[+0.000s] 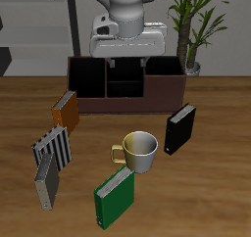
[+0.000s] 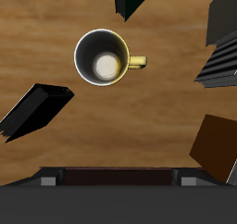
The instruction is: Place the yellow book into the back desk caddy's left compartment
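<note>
The two-finger gripper (image 1: 127,56), jaws apart and empty, hangs over the long reddish-brown desk caddy (image 1: 125,106) because the thin grey-speckled yellow book (image 1: 46,184) stands ungrasped well forward of that caddy.

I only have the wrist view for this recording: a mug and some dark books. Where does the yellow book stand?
Observer: The yellow book stands upright near the table's front edge, just in front of the striped book.
Operator: Is the tool holding anything?
Observer: No. The tool hangs empty above the back desk caddy, far from that book.
Operator: Is the target section free?
Observer: Yes, the left compartment looks dark inside with nothing in it.
</note>
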### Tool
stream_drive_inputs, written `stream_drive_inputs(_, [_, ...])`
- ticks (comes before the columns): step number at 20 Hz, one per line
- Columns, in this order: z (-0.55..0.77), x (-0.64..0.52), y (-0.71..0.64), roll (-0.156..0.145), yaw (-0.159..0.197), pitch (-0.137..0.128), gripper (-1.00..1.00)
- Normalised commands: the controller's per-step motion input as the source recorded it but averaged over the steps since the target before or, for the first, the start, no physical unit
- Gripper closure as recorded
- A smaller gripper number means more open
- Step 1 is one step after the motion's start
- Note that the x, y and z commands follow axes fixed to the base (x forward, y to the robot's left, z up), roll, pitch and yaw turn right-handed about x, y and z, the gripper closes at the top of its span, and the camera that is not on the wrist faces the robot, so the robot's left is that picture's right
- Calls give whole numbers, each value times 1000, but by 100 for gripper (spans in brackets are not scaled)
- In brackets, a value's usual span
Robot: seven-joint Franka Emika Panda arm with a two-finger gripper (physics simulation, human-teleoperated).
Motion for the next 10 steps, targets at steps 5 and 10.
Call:
stream_drive_inputs(5, [8,185,-117,-4,1,-4,-100])
stream_drive_inputs(10, [83,384,-328,-5,6,-3,-100])
